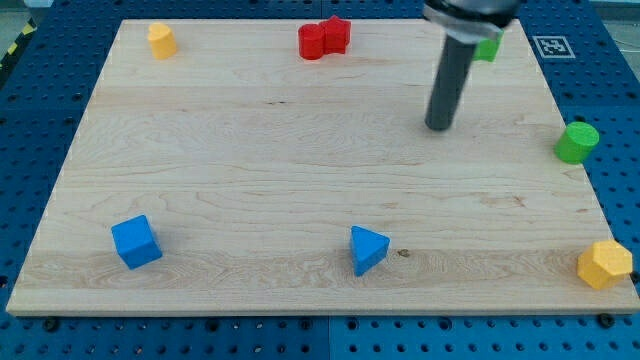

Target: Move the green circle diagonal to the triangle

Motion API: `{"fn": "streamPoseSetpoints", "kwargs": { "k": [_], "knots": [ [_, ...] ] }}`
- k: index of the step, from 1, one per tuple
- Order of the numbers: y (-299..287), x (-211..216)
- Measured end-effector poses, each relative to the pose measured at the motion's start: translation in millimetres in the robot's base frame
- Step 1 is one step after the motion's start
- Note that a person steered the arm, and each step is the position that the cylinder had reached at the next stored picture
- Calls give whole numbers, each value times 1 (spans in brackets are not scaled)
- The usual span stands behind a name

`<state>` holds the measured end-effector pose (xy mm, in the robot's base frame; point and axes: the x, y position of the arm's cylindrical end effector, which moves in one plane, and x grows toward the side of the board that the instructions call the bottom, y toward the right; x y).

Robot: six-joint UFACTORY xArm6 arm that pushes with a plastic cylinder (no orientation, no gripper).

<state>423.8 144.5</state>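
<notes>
No brand name or readable word shows anywhere; the only printed thing is a small black-and-white square marker [552, 45] on the blue surface past the board's upper right corner. The wooden board [280, 170] is pale, with the grain running from the view's left to the view's right, and it lies on a blue bench [620, 100] full of small holes in regular rows. At the top left edge of the view a strip with yellow and black stripes [12, 45] is seen. Going from the left: a blue cube [135, 242] sits near the board's lower left corner, and a yellow block [161, 40] stands near the upper left corner. Two red blocks [324, 38] touch each other at the top edge, near the middle. The blue triangle [368, 249] lies near the bottom edge, a little right of the middle, with one corner pointing to the view's right. My tip [438, 127] rests on the bare wood in the upper right part, well apart from all blocks. There is no hand on this rod, so nothing is held. A green block [489, 48] is partly hidden behind the rod. The green circle [577, 142] stands upright at the board's right edge, its round top facing up, far up and right of the triangle. A yellow block with several flat sides [604, 264] sits at the lower right corner.
</notes>
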Motion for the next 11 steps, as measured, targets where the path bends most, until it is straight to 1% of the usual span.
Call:
{"fn": "streamPoseSetpoints", "kwargs": {
  "k": [1,2,3,4,5,6,7,8,9,10,11],
  "knots": [
    [27,64],
    [93,92],
    [183,79],
    [200,55],
    [182,19],
    [147,-28],
    [132,-43],
    [159,-43],
    [187,-27],
    [182,5],
    [139,8]
  ]
}}
